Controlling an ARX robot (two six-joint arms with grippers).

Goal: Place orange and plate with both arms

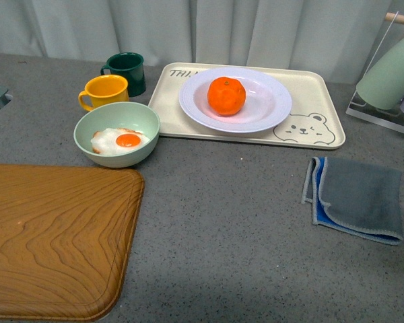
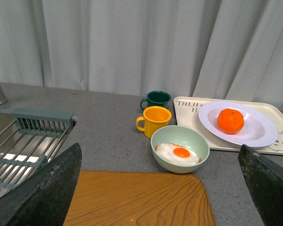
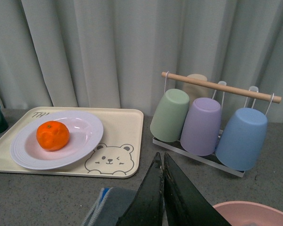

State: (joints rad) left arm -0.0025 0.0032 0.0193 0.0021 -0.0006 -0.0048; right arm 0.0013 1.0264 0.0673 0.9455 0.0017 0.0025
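Observation:
The orange lies in the white ridged plate, which stands on the cream bear tray at the back of the table. Both also show in the left wrist view, orange on plate, and in the right wrist view, orange on plate. Neither arm shows in the front view. My left gripper is open and empty, well back from the tray, above the wooden board. My right gripper is shut and empty, above the grey cloth.
A pale green bowl with a fried egg, a yellow mug and a dark green mug stand left of the tray. A wooden board lies front left, a grey cloth right. A cup rack stands far right; a pink bowl shows in the right wrist view, a dish rack in the left.

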